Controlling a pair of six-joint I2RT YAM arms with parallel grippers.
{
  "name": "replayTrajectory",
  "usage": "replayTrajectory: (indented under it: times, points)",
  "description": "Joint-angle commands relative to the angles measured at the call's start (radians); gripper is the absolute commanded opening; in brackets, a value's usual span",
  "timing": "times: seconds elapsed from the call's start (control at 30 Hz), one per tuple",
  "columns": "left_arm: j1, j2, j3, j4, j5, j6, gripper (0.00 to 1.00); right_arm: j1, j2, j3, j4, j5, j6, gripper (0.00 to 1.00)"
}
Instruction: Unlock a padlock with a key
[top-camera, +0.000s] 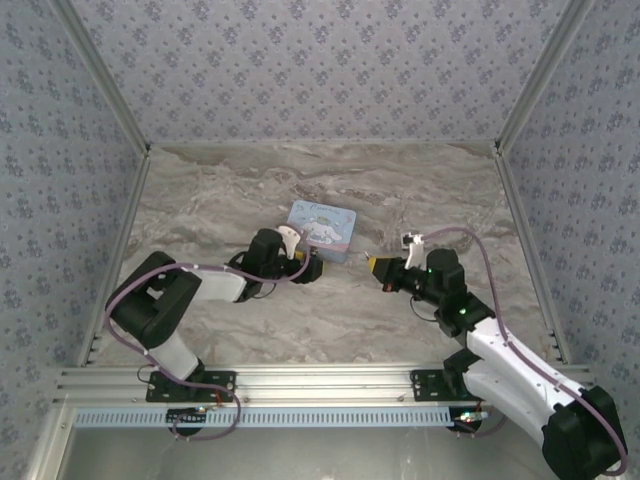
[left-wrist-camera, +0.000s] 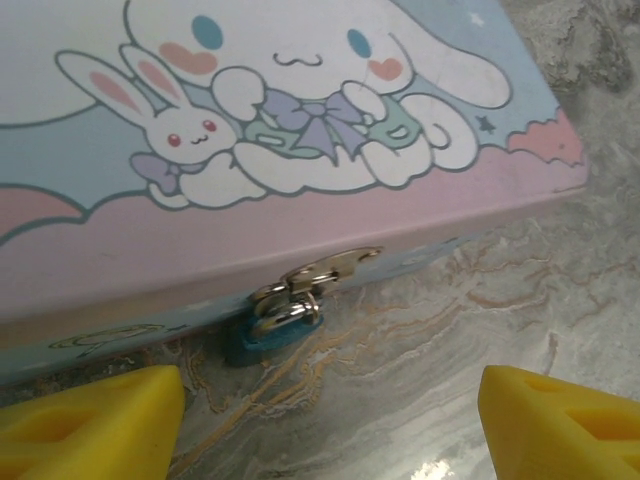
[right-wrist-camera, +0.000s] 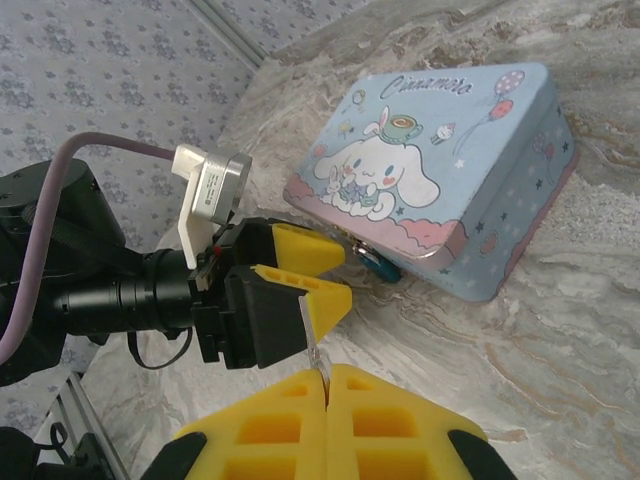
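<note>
- Against the front wall of the tin (top-camera: 321, 229), the padlock (left-wrist-camera: 262, 342) hangs from a silvery hasp (left-wrist-camera: 330, 268), and its teal body touches the surface (left-wrist-camera: 450, 340).
- Tin lies flat on the surface, lid up, cartoon print facing up.
- Left hand (left-wrist-camera: 325, 440) sits just in front of the tin, at the padlock side, with its fingers spread wide apart and nothing between them. The padlock is in line with the gap but clear of both yellow tips.
- Right hand (right-wrist-camera: 325, 395) is off to the tin's right in the top view, well apart from the tin, with its fingers pressed together.
- Key (right-wrist-camera: 318, 355) is a thin sliver pinched between the right fingertips. It sticks out toward the left hand and the tin's padlock side, apart from the padlock.
</note>
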Motion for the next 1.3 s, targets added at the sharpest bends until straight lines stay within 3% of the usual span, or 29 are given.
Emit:
replayTrajectory:
  times: [0.0, 0.6, 1.27]
  points:
    - [0.004, 0.033, -0.002, 0.053, -0.021, -0.015, 0.77, 0.005, 0.034, 0.043, 0.004, -0.014, -0.020, 0.00]
    - [-0.002, 0.135, 0.053, 0.078, -0.083, -0.020, 0.70, 0.005, 0.011, 0.035, -0.002, -0.009, -0.039, 0.00]
    - [-0.104, 0.182, 0.119, 0.006, -0.242, -0.080, 0.57, -0.019, 0.014, 0.043, -0.004, -0.042, -0.057, 0.00]
